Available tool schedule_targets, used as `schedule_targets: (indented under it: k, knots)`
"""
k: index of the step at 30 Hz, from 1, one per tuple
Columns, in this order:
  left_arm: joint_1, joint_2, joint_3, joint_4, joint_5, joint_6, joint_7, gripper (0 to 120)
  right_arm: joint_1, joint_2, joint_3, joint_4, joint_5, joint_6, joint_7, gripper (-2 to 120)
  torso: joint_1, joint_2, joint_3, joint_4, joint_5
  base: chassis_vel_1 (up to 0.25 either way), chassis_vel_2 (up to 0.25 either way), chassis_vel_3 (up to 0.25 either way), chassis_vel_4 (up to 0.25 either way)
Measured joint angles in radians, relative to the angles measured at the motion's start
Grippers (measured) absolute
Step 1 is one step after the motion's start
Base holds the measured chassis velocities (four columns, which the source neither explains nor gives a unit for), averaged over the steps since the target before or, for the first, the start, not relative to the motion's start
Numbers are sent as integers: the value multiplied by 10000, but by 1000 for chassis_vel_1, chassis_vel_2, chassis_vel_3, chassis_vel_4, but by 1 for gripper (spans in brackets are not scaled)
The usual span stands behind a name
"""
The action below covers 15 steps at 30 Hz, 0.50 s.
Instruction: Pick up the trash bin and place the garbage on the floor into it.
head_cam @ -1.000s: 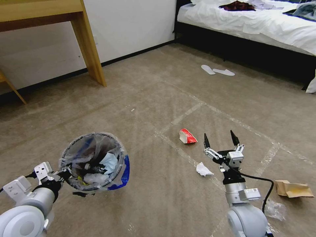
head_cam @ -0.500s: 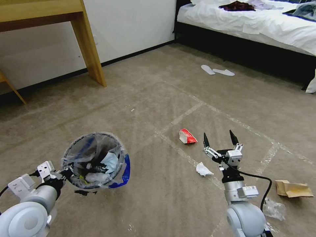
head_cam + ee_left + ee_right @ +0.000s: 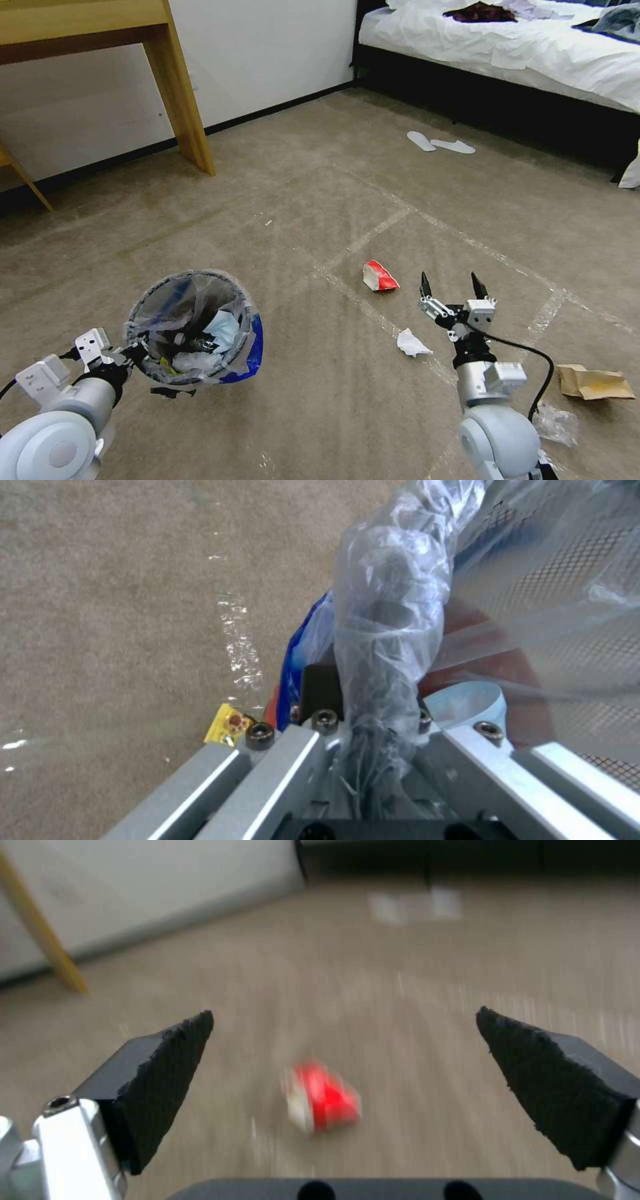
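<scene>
Right gripper [image 3: 451, 285] jaws wide, crushed red-white carton [image 3: 323, 1096] ahead, centred between. Likely light, crumpling; pinch flattened sides. Left gripper [image 3: 363, 720] jaws clamped on trash bin [image 3: 193, 327] rim.

Crinkled glossy clear plastic liner over the mesh trash bin [image 3: 193, 327], matt short-pile carpet floor [image 3: 300, 200] with shiny tape strips, crumpled brown paper bag [image 3: 593, 383], rough black pads [image 3: 167, 1080] on brushed metal fingers
</scene>
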Motion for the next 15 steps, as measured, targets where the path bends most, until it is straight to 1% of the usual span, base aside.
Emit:
schedule_targets:
  k: [1,3,4,5,6,7,8,9,10,11,13,15]
  knots:
    - [0,0,0,0,0,0,0,1,0,0,0,0,0,0,0,100,0,0,0,0,0,0,0,0,0]
    - [48,-57,-12,-43,37,-17,12,1,342,7,-199,-156,1033,-1171,958,100,0,0,1,0,0,0,0,0,0]
    - [96,-82,-44,-106,42,-21,21,1,638,72,-263,-287,2059,-1954,1688,100,0,0,0,-1,1,0,0,0,0]
    - [96,-82,-44,-106,42,-21,21,1,638,72,-263,-287,2059,-1954,1688,100,0,0,0,-1,1,0,0,0,0]
    - [134,-97,-85,-149,42,-26,24,1,927,157,-274,-494,3190,-2632,2372,100,0,0,0,0,1,0,0,0,0]
    - [172,-99,-125,-184,42,-33,24,1,1174,244,-265,-785,4031,-3002,2950,100,0,0,0,0,1,0,0,0,0]
    - [172,-99,-125,-184,42,-33,24,1,1174,244,-265,-785,4031,-3002,2950,100,0,0,0,0,1,0,0,0,0]
    - [205,-98,-157,-208,45,-42,24,1,1379,316,-243,-1176,4575,-3186,3408,100,0,0,0,2,2,0,0,0,0]
    - [232,-95,-186,-237,42,-47,25,1,1546,373,-205,-1624,4851,-3230,3640,100,1,0,1,1,1,0,0,0,0]
    - [232,-95,-186,-237,42,-47,25,1,1546,373,-205,-1624,4851,-3230,3640,100,1,0,1,1,1,0,0,0,0]
    - [271,-85,-228,-261,39,-66,26,1,1946,498,-128,-2704,5170,-3234,3817,100,0,0,1,-2,1,0,0,0,0]
    - [275,-84,-230,-262,38,-67,26,1,2039,526,-120,-2947,5186,-3217,3816,100,1,0,1,-2,1,0,0,0,0]
